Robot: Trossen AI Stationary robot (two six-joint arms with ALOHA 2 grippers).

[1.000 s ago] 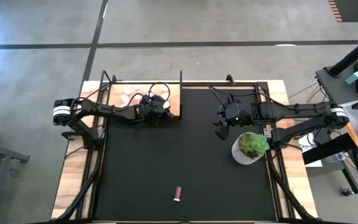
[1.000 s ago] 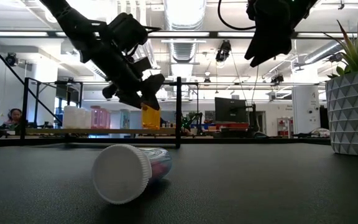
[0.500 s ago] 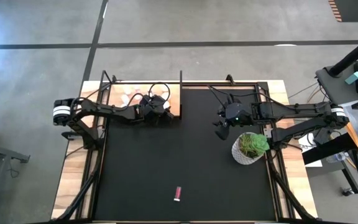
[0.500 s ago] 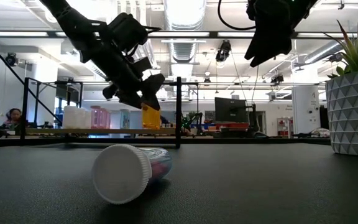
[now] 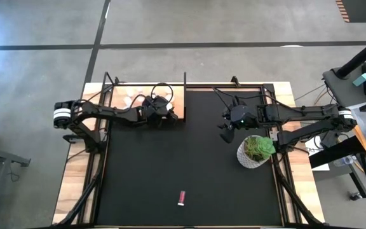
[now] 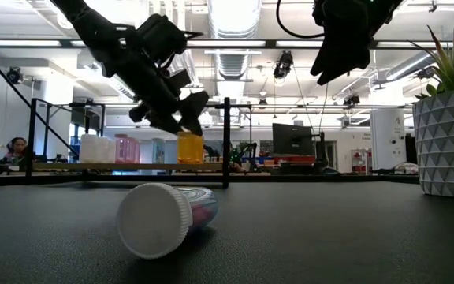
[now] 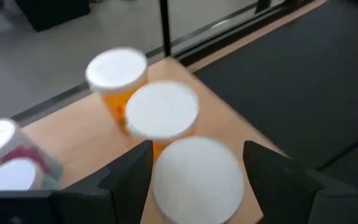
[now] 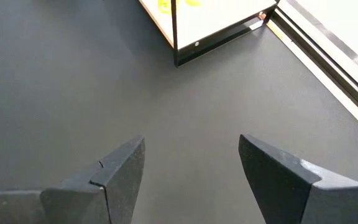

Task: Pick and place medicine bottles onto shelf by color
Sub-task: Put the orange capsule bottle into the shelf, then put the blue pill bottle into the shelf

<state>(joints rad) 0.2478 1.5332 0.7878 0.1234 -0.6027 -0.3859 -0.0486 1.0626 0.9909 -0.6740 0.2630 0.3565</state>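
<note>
No label or writing is legible. At the pale wood shelf's (image 7: 73, 127) corner stand 3 smooth, white-capped orange bottles (image 7: 118, 78). The left gripper (image 7: 194, 171) straddles the nearest, fingers apart, not pinching. The right gripper (image 8: 191, 168) gapes empty over matte black mat (image 5: 189, 159). 1 pink bottle (image 5: 182, 198) lies near the mat's front edge.

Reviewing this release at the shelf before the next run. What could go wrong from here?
1. The left tool straddles an orange bottle packed against two other orange bottles near the shelf corner; a skewed retreat could tip them or push one off the edge.
2. The pink bottle lies on its side on the mat; it may roll when grasped.
3. The right tool hangs beside the plant pot; a wide swing could clip it.
</note>
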